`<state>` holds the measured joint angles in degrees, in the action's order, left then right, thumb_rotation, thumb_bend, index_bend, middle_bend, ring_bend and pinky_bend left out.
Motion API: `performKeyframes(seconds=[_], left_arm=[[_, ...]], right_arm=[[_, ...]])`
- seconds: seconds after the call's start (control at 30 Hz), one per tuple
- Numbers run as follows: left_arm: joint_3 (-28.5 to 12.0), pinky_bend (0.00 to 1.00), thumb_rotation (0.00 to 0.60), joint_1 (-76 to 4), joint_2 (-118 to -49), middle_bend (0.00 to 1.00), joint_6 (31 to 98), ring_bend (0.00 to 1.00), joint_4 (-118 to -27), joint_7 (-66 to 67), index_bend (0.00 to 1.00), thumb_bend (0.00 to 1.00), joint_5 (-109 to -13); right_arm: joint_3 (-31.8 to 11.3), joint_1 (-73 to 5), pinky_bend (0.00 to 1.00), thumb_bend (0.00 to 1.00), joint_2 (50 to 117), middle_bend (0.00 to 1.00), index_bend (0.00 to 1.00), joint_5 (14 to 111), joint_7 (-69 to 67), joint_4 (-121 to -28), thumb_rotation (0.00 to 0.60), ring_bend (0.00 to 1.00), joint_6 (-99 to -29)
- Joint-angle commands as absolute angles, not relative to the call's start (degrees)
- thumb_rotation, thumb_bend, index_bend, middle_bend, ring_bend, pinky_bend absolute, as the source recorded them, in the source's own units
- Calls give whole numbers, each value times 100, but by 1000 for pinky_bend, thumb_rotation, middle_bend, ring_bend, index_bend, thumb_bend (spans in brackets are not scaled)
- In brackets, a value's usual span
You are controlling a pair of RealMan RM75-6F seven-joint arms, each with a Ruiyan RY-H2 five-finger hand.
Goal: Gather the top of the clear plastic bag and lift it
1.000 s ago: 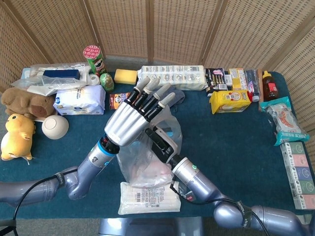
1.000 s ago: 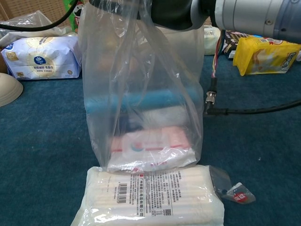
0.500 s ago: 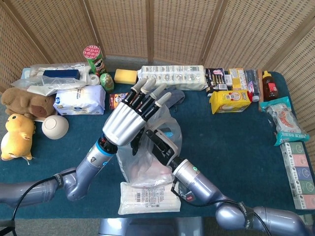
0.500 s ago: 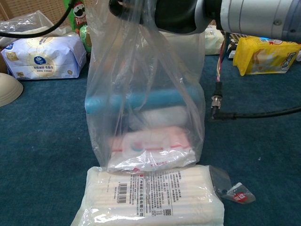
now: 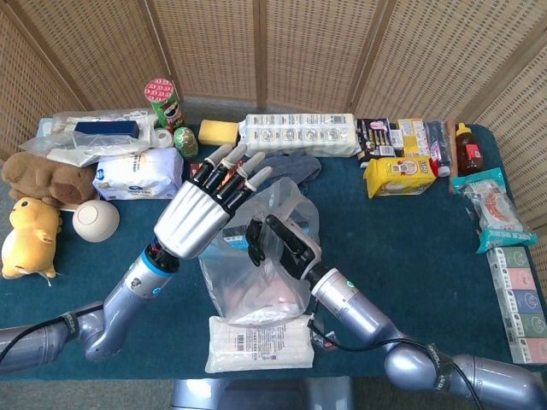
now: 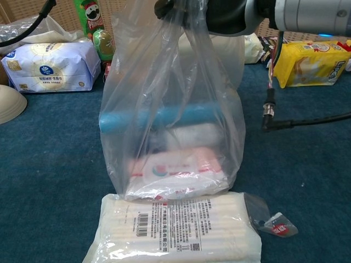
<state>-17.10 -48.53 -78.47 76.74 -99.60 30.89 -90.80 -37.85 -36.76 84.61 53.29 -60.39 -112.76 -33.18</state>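
The clear plastic bag stands mid-table, holding a blue item, a white item and a pink-and-white pack. Its top is bunched together. My right hand grips that gathered top from the right; in the chest view only its dark underside shows at the upper edge. My left hand hovers to the left of the bag with its fingers spread and nothing in it, apart from the plastic. The bag's bottom sits right behind a white wrapped pack; whether it touches the cloth I cannot tell.
A tissue pack, a bowl and plush toys lie at the left. A chips can, a sponge and snack packs line the back. A small wrapper lies front right.
My left hand has drawn away leftward and lower, off the bag. My right hand has shifted slightly right, and the bag's top is pulled into a tighter bunch.
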Motion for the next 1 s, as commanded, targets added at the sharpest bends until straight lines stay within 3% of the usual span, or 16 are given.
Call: performKeyframes(seconds=[0.03,0.27,0.43,0.7,1.0], left_arm=[[-1671,148,600,-4788,-7749,115,7654,0,-10025,3059,1,83,-9062],[-1525,148,600,-4534,-7353,116,7691,0,-10333,3000,0,83,-9104],[-1078,148,600,-3975,-6761,115,7903,0,-10788,2955,1,83,-9269],[-289,148,600,-2957,-6365,115,8557,0,-10861,2643,0,84,-9627],[514,148,600,-1714,-6440,116,9577,0,-10439,2188,0,83,-10159]], right_arm=[[-3806,-3658,710,153,8422,719,631,5312,-6061,-11265,270,788,-3285],[-3840,-3644,723,153,8320,723,635,5252,-6049,-11240,308,799,-3254],[-3994,-3521,730,153,8056,726,637,5062,-6195,-11423,360,803,-3154],[-4511,-3404,738,153,7410,726,637,4334,-6403,-11831,477,804,-3155],[-5281,-3114,764,155,6718,736,651,3600,-6736,-12602,600,816,-3405]])
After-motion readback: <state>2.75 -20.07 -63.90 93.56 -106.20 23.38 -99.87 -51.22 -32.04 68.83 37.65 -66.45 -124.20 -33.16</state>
